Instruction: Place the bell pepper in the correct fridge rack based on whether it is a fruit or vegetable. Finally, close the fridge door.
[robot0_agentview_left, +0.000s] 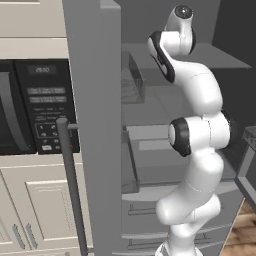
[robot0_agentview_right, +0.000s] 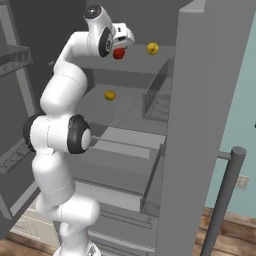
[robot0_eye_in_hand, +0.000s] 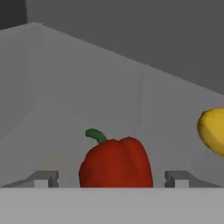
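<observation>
I see a matte red pepper (robot0_eye_in_hand: 116, 162) with a green stem beside a yellow fruit (robot0_eye_in_hand: 213, 130) on the plain grey shelf (robot0_eye_in_hand: 65, 109).

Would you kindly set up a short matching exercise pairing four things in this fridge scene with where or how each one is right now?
Things:
1. bell pepper
2. gripper
3. yellow fruit
4. fridge door

States:
A. standing open
B. on the top shelf, right of the pepper
C. jaws apart, either side of the pepper
D. red, sitting between the fingertips

Pairs: 1-D, 2-C, 3-B, 4-A
</observation>
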